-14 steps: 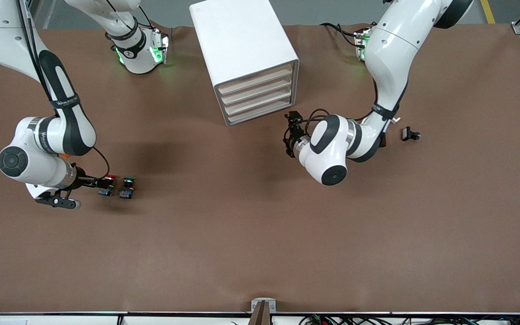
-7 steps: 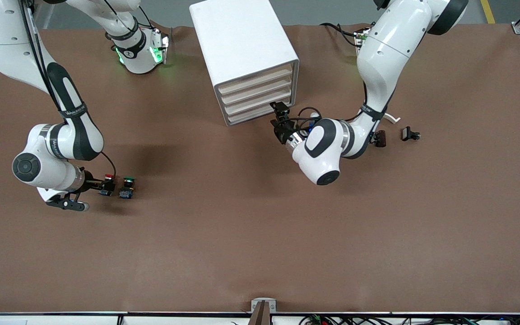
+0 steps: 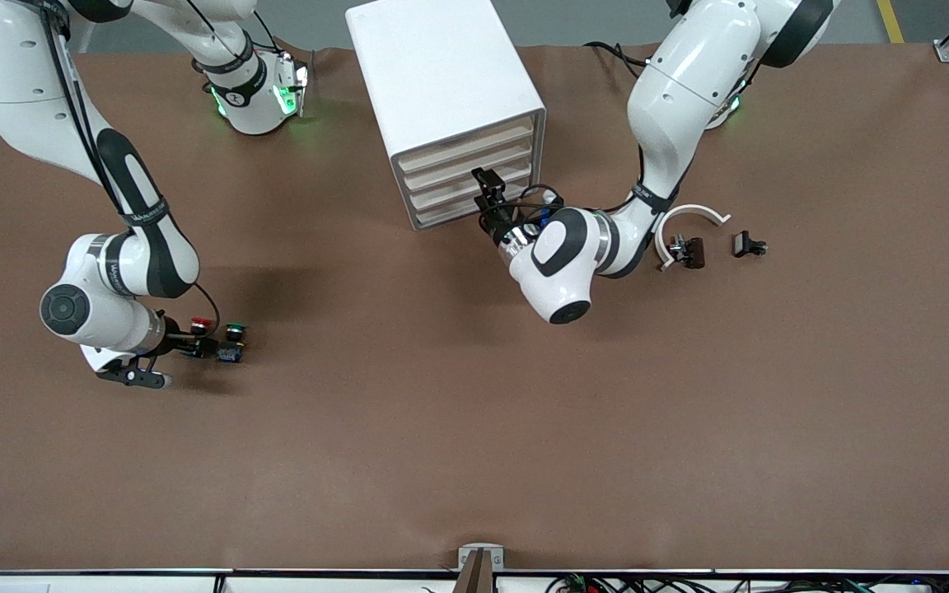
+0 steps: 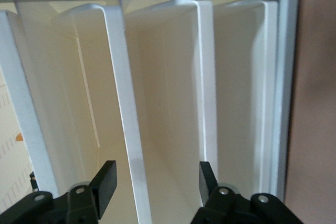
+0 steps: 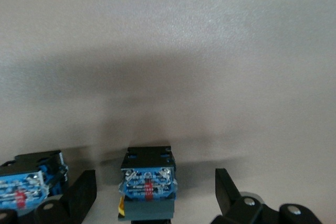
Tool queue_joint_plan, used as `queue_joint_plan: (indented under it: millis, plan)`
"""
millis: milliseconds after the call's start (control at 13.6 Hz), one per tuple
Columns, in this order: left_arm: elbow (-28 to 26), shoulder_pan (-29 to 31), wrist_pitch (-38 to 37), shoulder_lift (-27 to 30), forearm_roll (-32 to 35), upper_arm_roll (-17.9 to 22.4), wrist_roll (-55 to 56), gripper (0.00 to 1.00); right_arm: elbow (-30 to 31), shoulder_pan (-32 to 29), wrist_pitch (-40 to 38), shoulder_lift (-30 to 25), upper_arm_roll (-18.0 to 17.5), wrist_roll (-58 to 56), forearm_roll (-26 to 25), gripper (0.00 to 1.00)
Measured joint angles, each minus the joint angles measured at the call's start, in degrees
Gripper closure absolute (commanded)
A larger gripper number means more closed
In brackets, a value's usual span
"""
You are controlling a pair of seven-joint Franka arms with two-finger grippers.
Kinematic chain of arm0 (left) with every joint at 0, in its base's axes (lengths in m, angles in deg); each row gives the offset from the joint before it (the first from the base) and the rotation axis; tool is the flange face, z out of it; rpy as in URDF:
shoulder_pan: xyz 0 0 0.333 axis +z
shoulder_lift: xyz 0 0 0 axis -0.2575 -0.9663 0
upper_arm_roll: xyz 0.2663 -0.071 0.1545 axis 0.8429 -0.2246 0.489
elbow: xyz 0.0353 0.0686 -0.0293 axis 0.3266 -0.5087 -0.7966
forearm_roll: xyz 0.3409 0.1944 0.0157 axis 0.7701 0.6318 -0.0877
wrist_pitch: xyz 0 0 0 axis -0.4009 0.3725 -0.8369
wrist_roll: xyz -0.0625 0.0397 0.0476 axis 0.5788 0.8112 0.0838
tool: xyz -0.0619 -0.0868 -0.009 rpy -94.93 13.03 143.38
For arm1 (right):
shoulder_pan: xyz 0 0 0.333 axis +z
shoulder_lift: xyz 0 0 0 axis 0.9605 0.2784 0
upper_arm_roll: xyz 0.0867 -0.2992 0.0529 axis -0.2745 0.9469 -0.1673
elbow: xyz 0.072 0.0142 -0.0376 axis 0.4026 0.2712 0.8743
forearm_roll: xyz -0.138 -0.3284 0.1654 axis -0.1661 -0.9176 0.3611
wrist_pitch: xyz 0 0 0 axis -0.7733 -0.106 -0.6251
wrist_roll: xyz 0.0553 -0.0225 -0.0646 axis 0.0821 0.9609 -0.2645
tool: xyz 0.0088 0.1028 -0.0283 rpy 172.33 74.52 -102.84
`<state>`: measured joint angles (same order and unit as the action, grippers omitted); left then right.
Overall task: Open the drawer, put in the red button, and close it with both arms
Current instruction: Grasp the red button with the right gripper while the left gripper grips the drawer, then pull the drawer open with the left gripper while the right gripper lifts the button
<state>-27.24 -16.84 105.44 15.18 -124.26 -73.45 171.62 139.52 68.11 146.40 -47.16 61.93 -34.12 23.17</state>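
Note:
The white cabinet (image 3: 441, 74) stands at the table's far middle with its drawers (image 3: 466, 177) all pushed in. My left gripper (image 3: 487, 183) is open at the drawer fronts. In the left wrist view its fingers (image 4: 107, 179) straddle the front lip (image 4: 122, 103) of a middle drawer without touching it. The red button (image 3: 201, 322) lies toward the right arm's end of the table. My right gripper (image 3: 204, 344) is open and low around it. In the right wrist view the switch's blue body (image 5: 148, 184) sits between the fingers (image 5: 84, 192), with its cap hidden.
A green-capped switch (image 3: 233, 331) lies right beside the red button, also at the edge of the right wrist view (image 5: 26, 190). A white curved piece (image 3: 693, 216), a small dark part (image 3: 689, 249) and a small black part (image 3: 748, 244) lie toward the left arm's end.
My left gripper has swung in to the cabinet's drawer fronts, uncovering the white curved piece. My right gripper has moved down around the red button.

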Motion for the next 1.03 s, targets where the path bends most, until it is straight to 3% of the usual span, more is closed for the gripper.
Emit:
queue_joint_plan:
  millis: [221, 441, 588, 735, 1029]
  plan:
    - [0.0, -1.49, -0.34, -0.57, -0.61, -0.01, 0.29, 0.46, -0.05, 0.0, 0.01, 0.17, 0.0, 0.03, 0.0, 0.58]
    - [0.0, -2.45, -0.41, -1.18, -0.66, -0.03, 0.51, 0.73, -0.46, 0.01, -0.12, 0.12, -0.31, 0.04, 0.01, 0.76]
    - [0.13, -2.42, -1.52, -1.32, -1.37, -0.04, 0.74, 0.91, -0.92, 0.0, -1.06, -0.08, -0.36, 0.04, 0.01, 0.82]
    - [0.49, -2.3, -2.56, -1.3, -1.79, -0.04, 2.07, 1.0, -0.97, 0.0, -1.15, 0.08, -0.33, 0.02, 0.01, 0.82]
    - [0.53, -2.05, -2.55, -1.3, -1.79, 0.0, 3.04, 1.0, -1.32, 0.0, -2.32, 0.09, -0.33, 0.0, 0.01, 0.82]
